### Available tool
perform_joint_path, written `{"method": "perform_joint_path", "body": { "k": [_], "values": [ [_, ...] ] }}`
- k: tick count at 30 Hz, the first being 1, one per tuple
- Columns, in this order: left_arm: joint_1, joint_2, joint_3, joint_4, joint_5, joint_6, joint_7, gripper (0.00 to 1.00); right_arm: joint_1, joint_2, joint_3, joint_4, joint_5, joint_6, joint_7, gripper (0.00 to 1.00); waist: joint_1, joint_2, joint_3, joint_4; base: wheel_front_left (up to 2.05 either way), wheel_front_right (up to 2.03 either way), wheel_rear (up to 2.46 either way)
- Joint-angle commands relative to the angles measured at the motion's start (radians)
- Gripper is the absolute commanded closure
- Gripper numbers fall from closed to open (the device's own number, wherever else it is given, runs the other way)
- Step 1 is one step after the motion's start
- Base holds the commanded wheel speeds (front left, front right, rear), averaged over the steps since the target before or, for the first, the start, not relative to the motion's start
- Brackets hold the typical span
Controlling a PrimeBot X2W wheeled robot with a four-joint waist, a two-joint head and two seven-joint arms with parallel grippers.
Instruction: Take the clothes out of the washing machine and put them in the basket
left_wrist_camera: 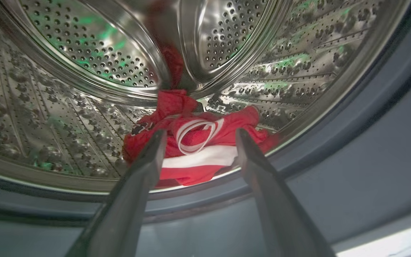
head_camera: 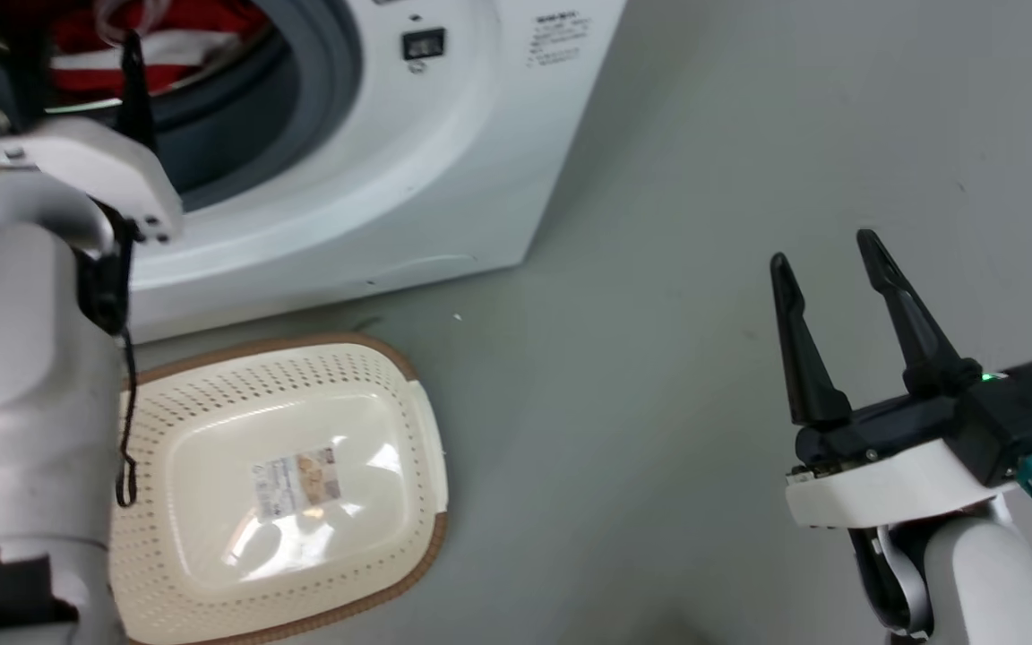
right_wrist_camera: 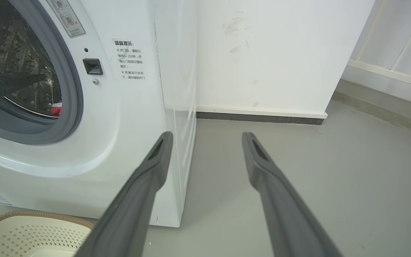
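L gripper [left_wrist_camera: 201, 131] spread wide, empty, aimed at clothes [left_wrist_camera: 194, 160] low-centre inside washing machine [left_wrist_camera: 84, 53]. Risk: 2 fingers [left_wrist_camera: 148, 160] pinch just 1 thin fold, so fabric slips short of basket [head_camera: 283, 348], lower left.

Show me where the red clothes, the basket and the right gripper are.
clothes [left_wrist_camera: 198, 157], left wrist view, white stripe.
basket [head_camera: 301, 376], head view, perforated wall.
right gripper [head_camera: 822, 247], head view, between its fingertips.

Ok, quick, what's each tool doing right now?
Left tool: open, pointing at the clothes in the washing machine, nothing gripped.
Right tool: open, empty.
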Motion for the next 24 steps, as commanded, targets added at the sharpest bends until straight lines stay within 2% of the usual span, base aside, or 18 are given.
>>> {"method": "perform_joint_path", "body": {
  "k": [1,5,11,20,24],
  "values": [
    [-0.041,0.023,-0.004,0.03,0.006,-0.005,0.013,0.0,-0.023,0.003,0.012,0.01,0.011,-0.001,-0.014,0.0,-0.0002,-0.0001,0.063,-0.059,0.0,0.0,0.0],
    [-0.113,0.061,-0.007,0.091,0.008,-0.01,0.048,0.0,-0.04,0.003,0.033,0.032,0.027,-0.001,-0.033,0.0,-0.0002,-0.0001,0.091,-0.09,0.0,0.0,0.0],
    [-0.257,0.141,-0.02,0.197,0.008,-0.027,0.16,0.0,-0.065,0.003,0.074,0.069,0.062,-0.001,-0.065,0.0,-0.0002,-0.0001,0.147,-0.145,0.0,0.0,0.0],
    [-0.432,0.26,-0.044,0.269,0.001,-0.042,0.384,0.0,-0.094,0.003,0.129,0.105,0.116,-0.001,-0.098,0.0,-0.0002,-0.0001,0.221,-0.213,0.0,0.0,0.0],
    [-0.493,0.281,-0.064,0.279,-0.001,-0.047,0.514,0.0,-0.1,0.003,0.153,0.12,0.136,-0.001,-0.106,0.0,-0.0002,-0.0001,0.251,-0.233,0.0,0.0,0.0]
  ]
}}
